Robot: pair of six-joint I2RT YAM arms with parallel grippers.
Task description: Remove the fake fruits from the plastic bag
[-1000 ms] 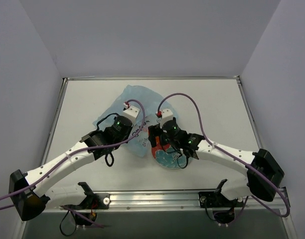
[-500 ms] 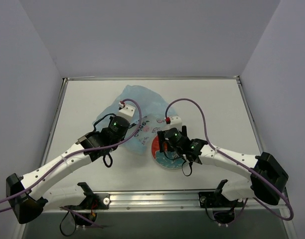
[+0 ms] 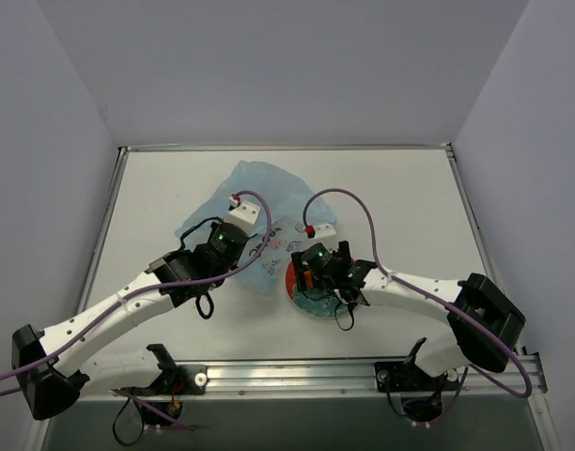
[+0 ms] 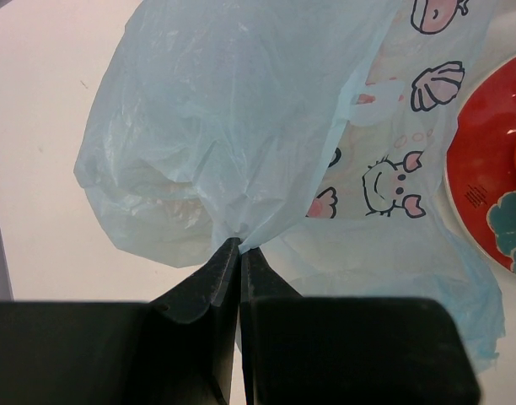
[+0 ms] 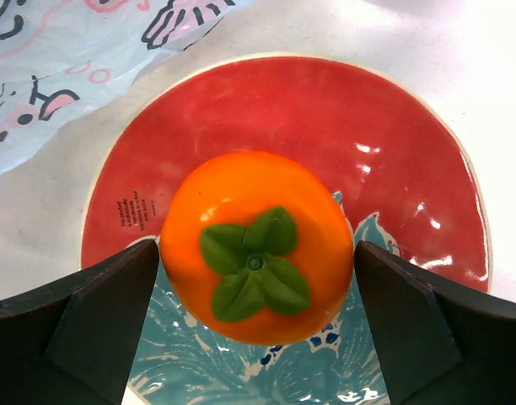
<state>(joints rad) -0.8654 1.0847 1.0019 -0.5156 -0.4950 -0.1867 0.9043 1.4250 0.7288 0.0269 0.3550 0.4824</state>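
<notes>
The plastic bag lies crumpled at the table's middle, light blue with pink and dark prints. My left gripper is shut on a pinch of the bag at its near edge; in the top view the left gripper is over the bag. The orange fake fruit with its green calyx sits on the red plate. My right gripper is open, with one finger on each side of the orange. The right gripper hovers low over the plate. The other fruits are out of view.
The plate's rim lies just right of the bag, and a flap of the bag reaches almost to it. Purple cables loop above both wrists. Walls close the table on three sides.
My right gripper has moved down and a little toward the near side, still over the plate. My left gripper has shifted slightly, still on the bag.
</notes>
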